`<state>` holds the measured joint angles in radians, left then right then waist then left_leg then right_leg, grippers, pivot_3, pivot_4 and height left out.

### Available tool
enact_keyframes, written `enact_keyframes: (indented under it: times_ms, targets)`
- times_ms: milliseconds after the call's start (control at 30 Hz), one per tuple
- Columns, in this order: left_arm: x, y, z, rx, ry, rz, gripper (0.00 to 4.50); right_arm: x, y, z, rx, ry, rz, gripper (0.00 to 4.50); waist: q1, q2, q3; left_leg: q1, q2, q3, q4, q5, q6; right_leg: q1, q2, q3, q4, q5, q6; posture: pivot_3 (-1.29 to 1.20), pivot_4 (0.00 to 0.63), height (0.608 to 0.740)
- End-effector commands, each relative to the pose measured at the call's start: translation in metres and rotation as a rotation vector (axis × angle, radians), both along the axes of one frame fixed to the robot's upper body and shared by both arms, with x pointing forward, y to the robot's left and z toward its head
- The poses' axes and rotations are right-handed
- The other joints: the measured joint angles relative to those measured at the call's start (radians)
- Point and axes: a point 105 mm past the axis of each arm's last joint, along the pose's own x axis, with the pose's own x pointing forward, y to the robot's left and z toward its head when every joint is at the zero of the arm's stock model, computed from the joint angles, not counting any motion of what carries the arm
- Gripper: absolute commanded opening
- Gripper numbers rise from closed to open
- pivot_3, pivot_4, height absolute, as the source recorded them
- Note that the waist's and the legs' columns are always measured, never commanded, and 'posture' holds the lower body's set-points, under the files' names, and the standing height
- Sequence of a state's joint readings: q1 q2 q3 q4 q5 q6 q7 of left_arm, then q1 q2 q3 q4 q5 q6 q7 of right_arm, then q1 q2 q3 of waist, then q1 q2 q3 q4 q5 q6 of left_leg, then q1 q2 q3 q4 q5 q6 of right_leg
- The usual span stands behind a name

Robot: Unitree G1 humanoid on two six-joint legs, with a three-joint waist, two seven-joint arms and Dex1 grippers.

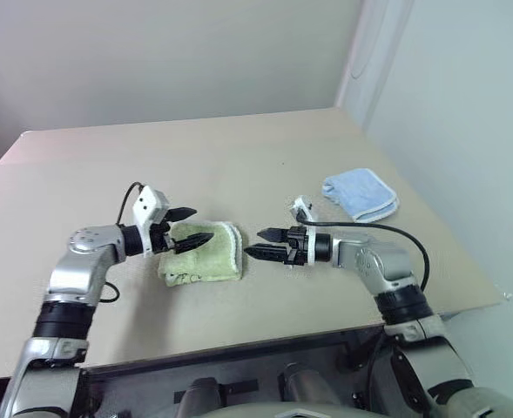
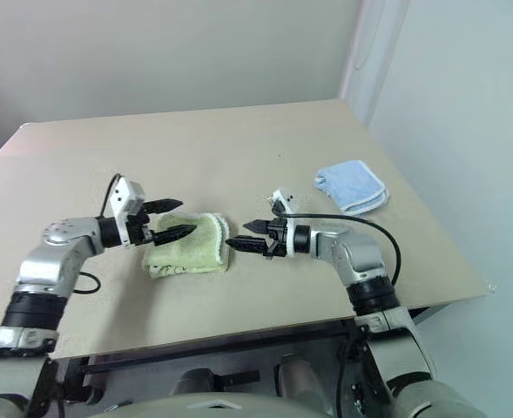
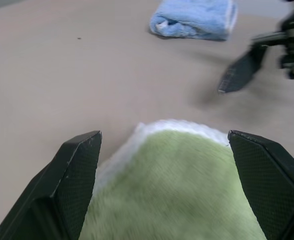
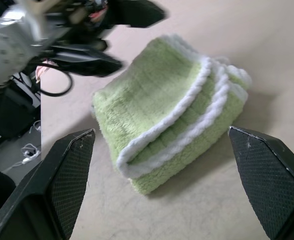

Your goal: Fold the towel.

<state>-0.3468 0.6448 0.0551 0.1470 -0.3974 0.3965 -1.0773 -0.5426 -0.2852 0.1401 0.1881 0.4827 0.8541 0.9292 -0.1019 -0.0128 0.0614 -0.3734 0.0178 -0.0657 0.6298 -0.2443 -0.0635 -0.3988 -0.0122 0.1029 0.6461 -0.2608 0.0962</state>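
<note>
- Right gripper, lower centre-right of the head view: jaws spread wide, nothing between them. It points toward the picture's left, tips just beside the bundle's white-trimmed side, not touching it.
- Left gripper, centre-left: jaws likewise wide apart and empty. It hangs over the left part of the bundle; whether the lower finger brushes the cloth cannot be told.
- The towel, centre of the head view, between the two grippers: it lies on the table as a compact folded stack. The right wrist view shows several layers with white trim running along the stacked edges.
- Judgement: the fold looks complete or nearly so, with both grippers free of the cloth.
- Risk: the terry pile could snag a fingertip if either arm sweeps low, dragging the top layer open.
- Risk: the stacked edges look loosely aligned; a nudge from the right gripper could slide the layers apart.
- Blue towel, upper right, farther back: well apart from both grippers, no hazard noted.
</note>
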Motion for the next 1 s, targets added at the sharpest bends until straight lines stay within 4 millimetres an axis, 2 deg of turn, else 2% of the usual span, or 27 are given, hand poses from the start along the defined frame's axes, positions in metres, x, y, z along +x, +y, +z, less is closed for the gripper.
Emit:
enact_keyframes:
  times_ms: [33,267,400,500,700,800,933,1000]
  targets:
    - [-0.008,0.025,0.017,-0.061,0.099,0.088,4.29,0.000,0.006,0.007,0.024,0.038,0.021,4.50,-0.001,0.000,0.000,0.000,0.000,0.000,-0.001,0.000,0.000,-0.001,0.000,0.000,0.000,0.000,0.000,0.00,0.000,0.740]
    - [-0.021,0.055,0.022,-0.199,0.276,0.211,4.40,-0.001,0.015,0.004,0.038,0.051,0.026,4.50,-0.002,-0.001,0.001,-0.001,0.000,0.000,-0.001,0.000,0.000,-0.002,0.000,0.000,0.000,0.000,0.000,0.00,0.000,0.740]
    - [-0.032,0.073,0.003,-0.149,0.448,0.307,4.40,0.000,0.018,0.007,0.064,0.100,0.035,4.50,-0.006,-0.001,0.001,-0.001,0.000,0.000,-0.001,0.000,0.000,-0.002,0.000,0.000,0.000,0.000,0.000,0.00,0.000,0.740]
    - [-0.033,0.080,-0.010,-0.205,0.563,0.375,4.40,0.003,0.020,0.008,0.075,0.166,0.038,4.50,-0.009,-0.001,0.001,-0.001,0.000,0.000,-0.001,0.000,0.000,-0.003,0.000,0.000,0.000,-0.001,0.000,0.00,0.000,0.740]
    - [-0.030,0.079,-0.033,-0.289,0.714,0.463,4.40,0.005,0.027,0.010,0.066,0.176,0.046,4.50,-0.018,-0.002,0.001,-0.002,0.000,0.000,-0.001,0.000,0.000,-0.003,0.000,0.000,0.000,0.000,0.000,0.00,0.000,0.740]
    - [-0.032,0.076,-0.040,-0.325,0.773,0.478,4.40,0.007,0.027,0.004,0.043,0.170,0.030,4.50,-0.020,-0.002,0.001,-0.002,0.000,0.000,-0.002,0.000,0.000,-0.003,0.000,0.000,0.000,0.000,0.000,0.00,0.000,0.740]
    - [-0.043,0.068,-0.055,-0.342,0.859,0.473,4.40,0.006,0.026,0.001,0.042,0.177,0.021,4.50,-0.021,-0.001,0.001,0.000,0.000,0.000,-0.001,0.000,0.000,-0.002,0.000,0.000,0.000,0.000,0.000,0.00,0.000,0.740]
    - [-0.047,0.060,-0.054,-0.386,0.886,0.443,4.40,0.006,0.025,0.001,0.048,0.179,0.017,4.50,-0.022,-0.001,0.001,0.000,0.000,0.000,-0.001,0.000,0.000,-0.001,0.000,0.000,0.000,0.000,0.000,0.00,0.000,0.740]
